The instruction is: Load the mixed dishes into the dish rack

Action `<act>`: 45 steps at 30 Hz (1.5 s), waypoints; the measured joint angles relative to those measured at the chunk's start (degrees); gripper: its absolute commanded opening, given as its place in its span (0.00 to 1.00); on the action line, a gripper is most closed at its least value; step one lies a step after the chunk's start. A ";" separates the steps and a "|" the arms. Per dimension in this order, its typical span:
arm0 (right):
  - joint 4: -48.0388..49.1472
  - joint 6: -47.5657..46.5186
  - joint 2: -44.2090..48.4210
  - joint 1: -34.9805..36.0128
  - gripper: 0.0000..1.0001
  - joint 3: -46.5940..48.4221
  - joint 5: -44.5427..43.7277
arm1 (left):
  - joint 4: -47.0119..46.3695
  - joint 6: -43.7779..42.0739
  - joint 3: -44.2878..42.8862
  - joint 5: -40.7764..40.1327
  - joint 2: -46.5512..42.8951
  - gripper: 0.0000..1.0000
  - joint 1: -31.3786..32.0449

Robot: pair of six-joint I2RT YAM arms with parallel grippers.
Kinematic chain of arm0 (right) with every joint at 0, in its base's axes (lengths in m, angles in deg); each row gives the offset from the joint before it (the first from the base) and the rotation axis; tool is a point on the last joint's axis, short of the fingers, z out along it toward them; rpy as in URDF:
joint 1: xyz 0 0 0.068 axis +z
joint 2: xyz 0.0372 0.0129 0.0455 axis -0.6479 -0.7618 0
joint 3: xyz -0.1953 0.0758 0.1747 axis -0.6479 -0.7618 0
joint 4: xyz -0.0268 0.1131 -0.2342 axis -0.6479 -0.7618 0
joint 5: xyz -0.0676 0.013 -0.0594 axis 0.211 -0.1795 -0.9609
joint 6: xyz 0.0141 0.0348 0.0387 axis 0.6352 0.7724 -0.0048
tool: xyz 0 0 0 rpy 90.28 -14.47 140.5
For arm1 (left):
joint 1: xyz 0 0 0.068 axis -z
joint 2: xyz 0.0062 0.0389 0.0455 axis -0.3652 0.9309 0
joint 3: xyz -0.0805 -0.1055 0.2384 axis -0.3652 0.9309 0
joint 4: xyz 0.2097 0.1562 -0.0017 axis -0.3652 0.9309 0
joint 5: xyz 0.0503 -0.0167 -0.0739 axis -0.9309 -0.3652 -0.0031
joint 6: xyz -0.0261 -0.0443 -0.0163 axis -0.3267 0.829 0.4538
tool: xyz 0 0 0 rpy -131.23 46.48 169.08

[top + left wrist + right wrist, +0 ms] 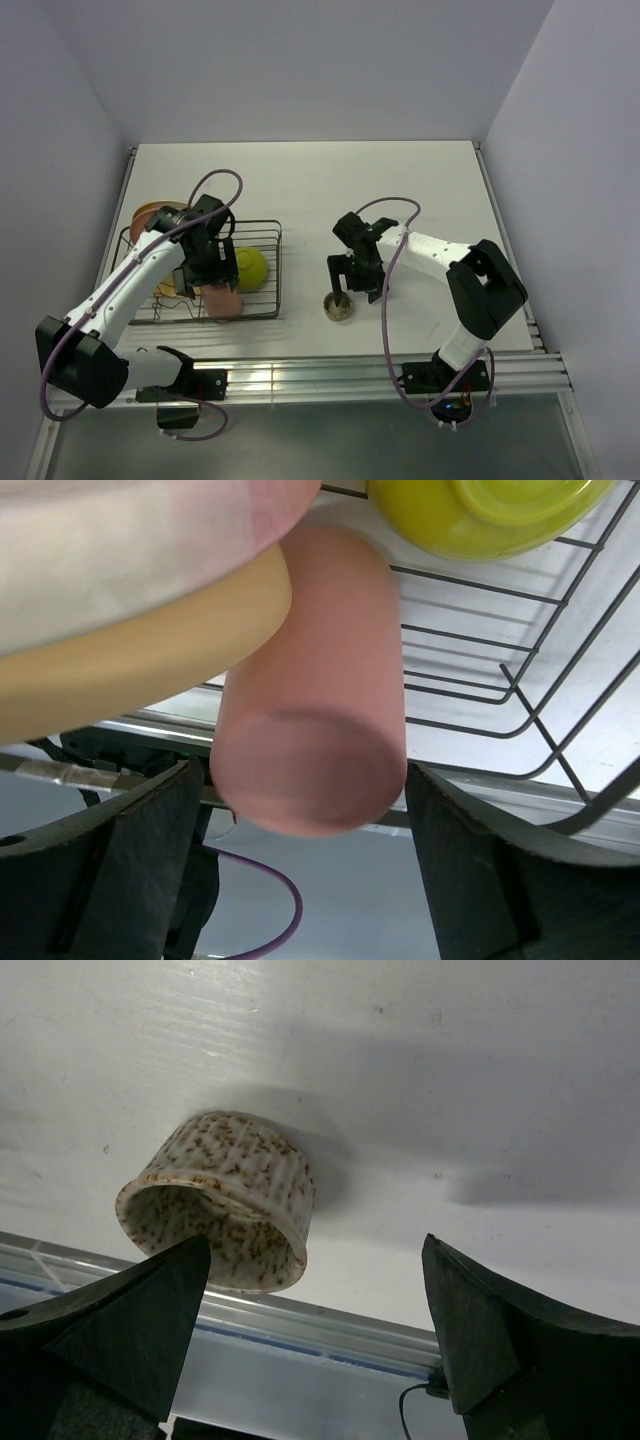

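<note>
**Desk:** Which step of the loading does this catch?

**Photographer:** The cup being let go. The left gripper (305, 780) has its fingers open on both sides of the pink cup (320, 680), which rests at the near edge of the dish rack (278, 280). The cup's flat base faces the wrist camera. Its side is touching the rims of the plates (130, 670) stacked on edge, and the yellow-green bowl (490, 510) sits just beyond it inside the wire basket.

**Desk:** And the other arm?

**Photographer:** It is well apart, out on the table (450, 1080). The right gripper (315, 1250) is spread wide and empty above the small speckled cup (225, 1195), which stands near the table's front edge, outside the rack. The cup sits nearer one finger than the other and touches neither.

**Desk:** What does the next move call for?

**Photographer:** By my reading, the left arm needs to draw its open fingers away from the pink cup without nudging the plates. The right arm would do well to centre over the speckled cup before it drops and closes. That cup is low and looks easy to tip.
</note>
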 measured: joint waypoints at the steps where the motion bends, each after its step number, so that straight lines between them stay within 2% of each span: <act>1: 0.26 0.13 0.00 0.04 0.93 -0.11 -0.22 | 0.26 0.20 -0.28 -0.11 -0.24 0.89 0.00; 5: 1.18 0.63 -0.02 0.20 0.87 -0.46 -1.29 | 1.03 0.98 -1.22 -0.79 -1.60 0.94 0.00; 8: 1.88 1.05 -0.15 0.26 0.77 -0.90 -1.73 | 1.22 1.29 -2.01 -1.11 -2.67 0.96 0.00; 11: 2.25 1.44 -0.81 0.61 0.72 -1.03 -1.99 | 1.42 1.86 -3.08 -0.85 -3.74 0.97 0.00; 13: 2.69 1.62 -1.64 1.16 0.60 -1.03 -2.14 | 1.64 2.51 -4.33 0.09 -4.59 0.97 0.00; 14: 2.93 1.70 -2.14 1.53 0.49 -1.03 -2.12 | 1.86 2.60 -5.03 0.52 -4.87 0.97 0.00; 16: 3.23 1.88 -3.21 2.34 0.37 -1.03 -2.08 | 2.12 2.84 -7.19 1.68 -5.40 0.97 0.00; 17: 3.30 2.14 -3.61 2.64 0.24 -1.03 -2.08 | 2.32 3.04 -8.85 2.51 -5.60 0.97 0.00; 20: 3.43 2.38 -4.07 3.52 0.00 -0.98 -2.05 | 2.45 4.11 -14.08 4.68 -5.88 0.97 0.00; 26: 2.05 2.60 -3.30 3.67 0.00 0.52 -1.77 | 1.64 4.61 -27.23 11.21 -4.48 0.99 0.00; 28: 0.00 2.38 -1.92 3.13 0.00 2.80 0.39 | -1.49 4.22 -28.39 15.39 -4.63 0.99 0.00; 31: -0.98 2.56 1.14 0.68 0.00 8.04 7.98 | -8.44 4.31 -26.18 22.71 -5.60 0.99 0.00; 36: 5.38 7.63 6.78 -5.84 0.00 13.22 28.85 | -23.04 6.12 -15.47 33.79 -9.22 0.99 0.00; 40: 20.87 20.61 9.22 -7.10 0.00 10.32 44.37 | -32.30 7.78 -10.01 39.56 -10.73 0.99 0.02; 45: 57.18 50.86 10.75 -6.75 0.00 -1.57 54.36 | -40.22 7.91 -9.75 41.83 -11.67 0.99 0.00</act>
